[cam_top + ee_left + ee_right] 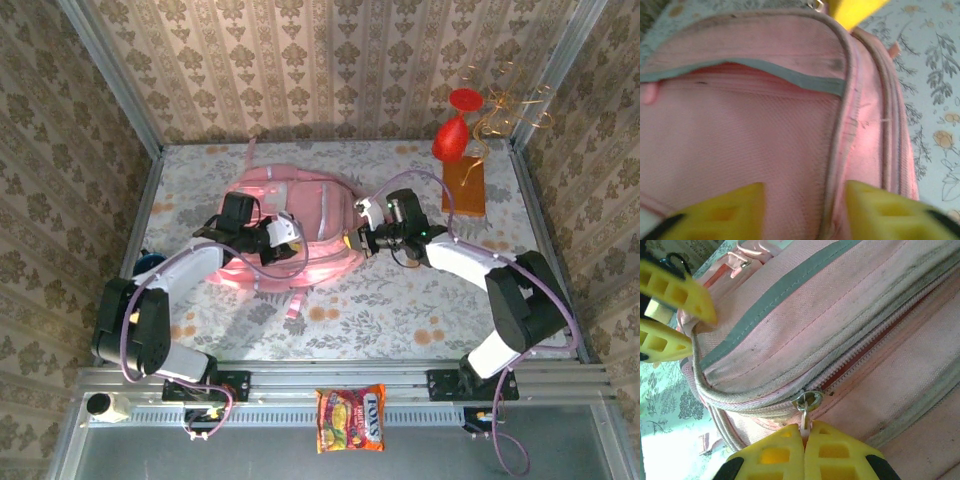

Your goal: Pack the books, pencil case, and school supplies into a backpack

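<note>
Backpack (310, 205), pink, is reached from the near rail outward. An orange snack packet (350, 418) lies at the rail between the arm bases. On the middle of the worktop (400, 310) the backpack lies flat with both arms on it. Left pincer (805, 212) stands spread over the pink front fabric, gripping nothing. Right pincer (804, 437) is pressed together on the zipper pull (804, 424) at the backpack's right side. Far right stands an orange-brown slab (465, 185).
</note>
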